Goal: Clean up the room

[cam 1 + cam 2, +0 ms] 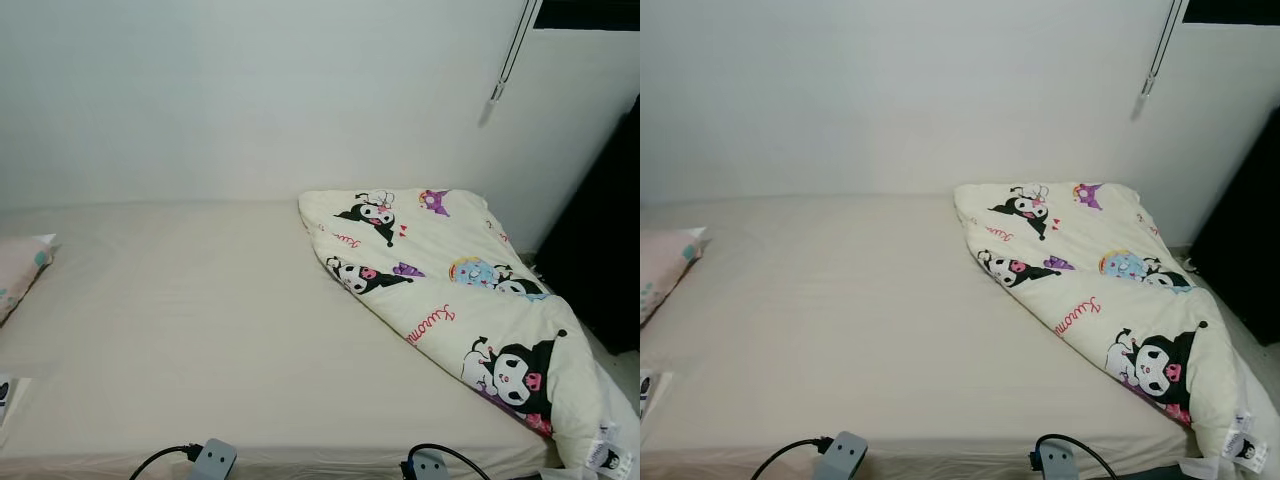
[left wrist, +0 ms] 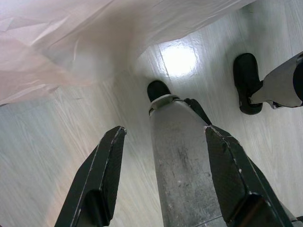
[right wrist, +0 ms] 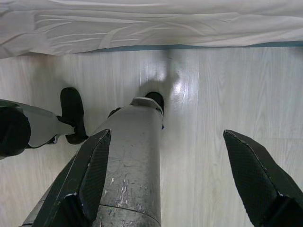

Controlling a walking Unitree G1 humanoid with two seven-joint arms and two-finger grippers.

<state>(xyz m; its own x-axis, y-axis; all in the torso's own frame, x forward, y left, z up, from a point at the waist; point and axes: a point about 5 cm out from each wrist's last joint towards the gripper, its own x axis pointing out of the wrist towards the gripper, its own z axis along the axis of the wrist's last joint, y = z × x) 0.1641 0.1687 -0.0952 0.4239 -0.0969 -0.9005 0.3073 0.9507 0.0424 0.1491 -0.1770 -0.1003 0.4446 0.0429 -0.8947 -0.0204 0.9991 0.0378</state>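
A cream quilt (image 1: 450,300) printed with cartoon characters lies bunched along the right side of the bed, and its near end hangs over the front corner. The rest of the cream bed sheet (image 1: 200,330) is bare. A pink pillow (image 1: 18,272) pokes in at the left edge. Both arms hang down beside the bed front. My left gripper (image 2: 165,133) is open above the pale wooden floor, with my own silver leg between its fingers in the picture. My right gripper (image 3: 166,139) is open wide over the same floor, holding nothing.
A white wall backs the bed. A dark curtain or wardrobe (image 1: 605,260) stands at the right, and a blind cord (image 1: 505,60) hangs above it. A small printed item (image 1: 4,395) lies at the bed's left front edge. My black feet (image 3: 72,113) stand on the floor.
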